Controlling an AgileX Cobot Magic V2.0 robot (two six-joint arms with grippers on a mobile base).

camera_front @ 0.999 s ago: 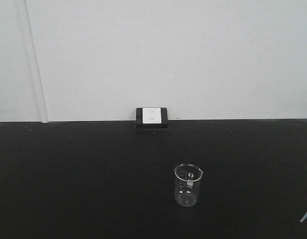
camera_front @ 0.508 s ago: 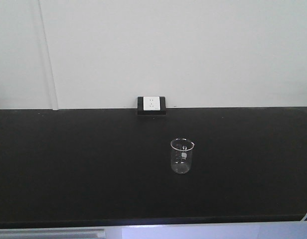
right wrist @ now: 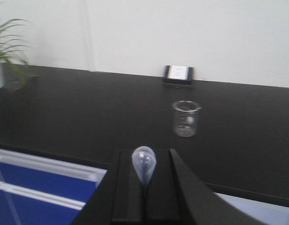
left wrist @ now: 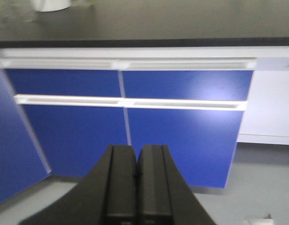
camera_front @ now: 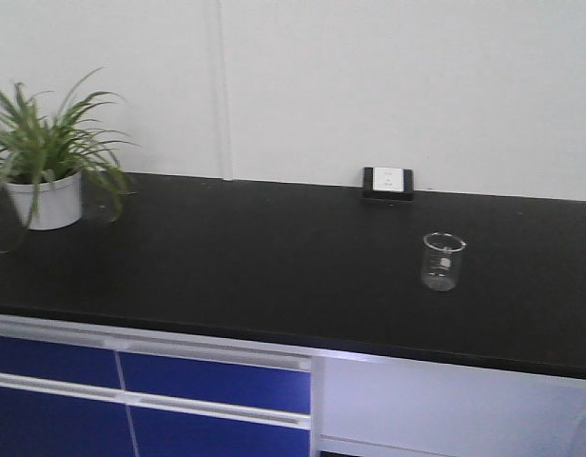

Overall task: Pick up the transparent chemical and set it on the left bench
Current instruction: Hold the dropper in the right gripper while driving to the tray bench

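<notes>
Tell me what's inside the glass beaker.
The beaker looks empty: only white graduation marks show, with the black worktop visible through it. Clear liquid can't be ruled out.

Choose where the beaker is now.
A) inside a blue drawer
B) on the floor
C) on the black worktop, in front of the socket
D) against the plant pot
C: the beaker stands upright on the worktop, in front of the socket and far from the plant.
</notes>
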